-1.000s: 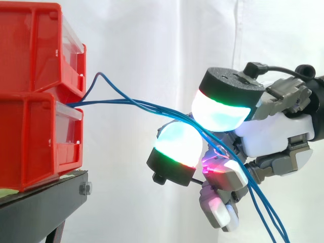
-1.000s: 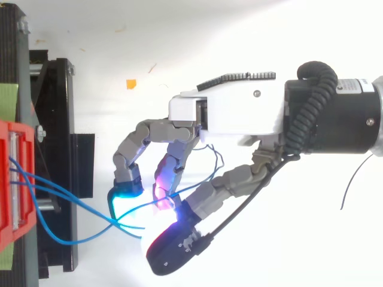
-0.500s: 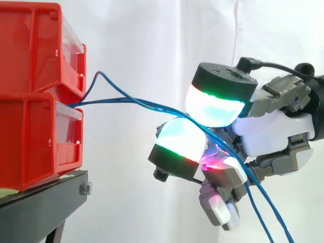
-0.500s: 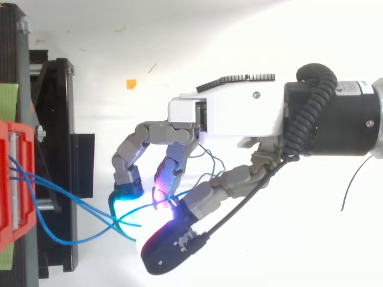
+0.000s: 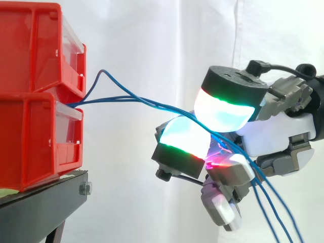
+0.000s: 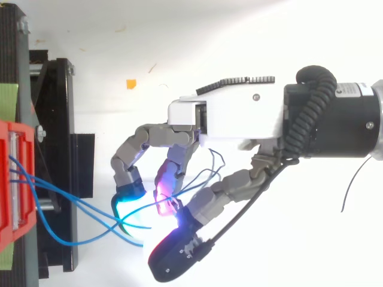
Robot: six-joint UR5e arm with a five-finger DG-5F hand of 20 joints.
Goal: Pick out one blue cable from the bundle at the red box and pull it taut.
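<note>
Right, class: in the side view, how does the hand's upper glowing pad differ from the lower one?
The upper pad wears its black cap on top and glows downward; the lower pad glows upward with its black base beneath. The upper pad sits further from the red bins; the lower pad is nearer them. Both glow pale cyan with a green edge, and the blue cables run between them.

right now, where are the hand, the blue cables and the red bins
hand (image 6: 233, 116): top view, white palm housing
blue cables (image 5: 152, 104): side view, strands midway to the hand
red bins (image 5: 30, 136): side view, lower bin's side wall
</note>
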